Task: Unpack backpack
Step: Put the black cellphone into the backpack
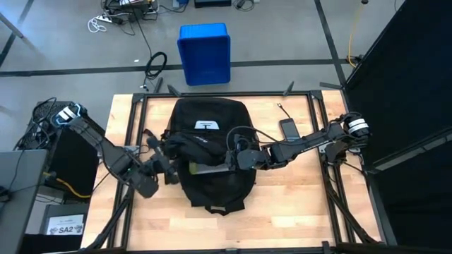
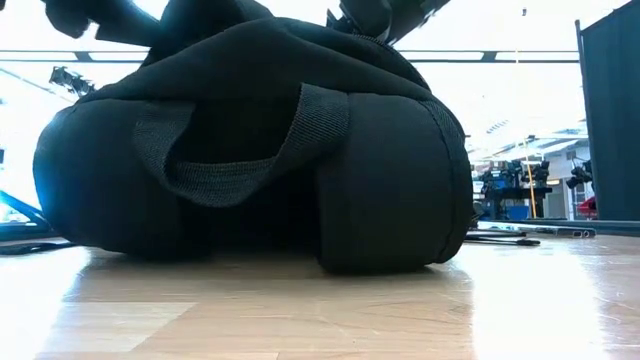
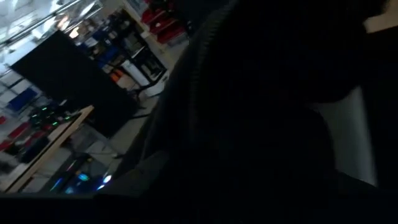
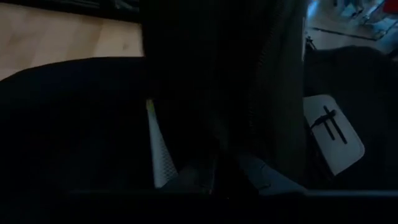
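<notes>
The black backpack (image 1: 212, 152) lies flat in the middle of the wooden table, its white label (image 1: 205, 125) facing up; the low view shows its end with the carry loop (image 2: 245, 150). A flat grey item (image 1: 206, 169) shows in its opened top side. My right gripper (image 1: 234, 157) reaches in from the table's right and is shut on the backpack's fabric. My left gripper (image 1: 169, 167) stands at the backpack's left side, by the opening, open; I see nothing between its fingers. The left wrist view shows dark fabric and the room beyond. My right gripper pinches a fold of the backpack's black fabric (image 4: 208, 146) at the edge of the opening, near the middle of the bag, between its two fingers. It comes from the table's right, slanting down. The fabric rises from the fingers; the backpack rests on the table.
A dark phone-like device (image 1: 288, 128) and a small cable (image 1: 282, 109) lie on the table to the backpack's far right. A blue plastic bin (image 1: 204, 53) stands on the floor beyond the far edge. Black frame rails (image 1: 134, 113) run along the table's sides.
</notes>
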Controlling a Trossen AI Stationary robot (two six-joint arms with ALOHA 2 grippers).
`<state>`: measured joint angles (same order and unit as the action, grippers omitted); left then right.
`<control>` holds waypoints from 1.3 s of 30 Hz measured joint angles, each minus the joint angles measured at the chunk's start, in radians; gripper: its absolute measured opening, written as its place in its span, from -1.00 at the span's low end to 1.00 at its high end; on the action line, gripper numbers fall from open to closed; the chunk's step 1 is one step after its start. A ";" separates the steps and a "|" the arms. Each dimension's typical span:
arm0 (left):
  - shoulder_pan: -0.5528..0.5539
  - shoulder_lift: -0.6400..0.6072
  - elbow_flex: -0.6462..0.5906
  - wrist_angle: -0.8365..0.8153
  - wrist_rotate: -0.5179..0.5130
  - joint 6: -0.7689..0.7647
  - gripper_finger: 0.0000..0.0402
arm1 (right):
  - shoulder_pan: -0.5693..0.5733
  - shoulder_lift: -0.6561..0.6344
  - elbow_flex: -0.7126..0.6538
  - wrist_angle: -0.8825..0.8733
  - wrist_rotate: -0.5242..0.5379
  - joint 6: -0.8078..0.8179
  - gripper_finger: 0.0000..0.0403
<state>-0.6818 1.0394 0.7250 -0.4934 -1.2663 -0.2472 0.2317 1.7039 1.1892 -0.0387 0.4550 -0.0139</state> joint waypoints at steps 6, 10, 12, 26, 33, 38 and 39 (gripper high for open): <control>0.156 0.014 0.000 0.088 0.112 0.119 0.02 | -0.004 -0.007 0.000 0.055 0.106 -0.066 -1.00; 0.249 0.033 0.000 0.101 0.143 0.142 0.02 | -0.004 -0.020 0.000 0.075 0.163 -0.097 -1.00; 0.290 0.043 0.000 0.103 0.163 0.130 0.02 | 0.004 -0.026 0.000 0.080 0.196 -0.119 -1.00; 0.478 0.067 -0.238 0.885 0.455 0.383 -0.98 | 0.135 -0.140 0.000 -0.053 0.607 -0.146 -0.87; 0.507 0.068 -0.286 0.957 0.466 0.375 -1.00 | 0.264 -0.242 0.000 -0.147 0.828 -0.107 -0.39; 0.537 0.068 -0.286 1.002 0.519 0.417 -1.00 | 0.325 -0.304 0.001 -0.295 0.882 0.152 -0.07; 0.541 0.068 -0.286 1.009 0.536 0.423 -1.00 | 0.324 -0.312 0.002 -0.384 0.869 0.260 -0.03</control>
<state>-0.1408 1.1072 0.4389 0.5155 -0.7306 0.1763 0.5561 1.3917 1.1908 -0.4228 1.3244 0.2458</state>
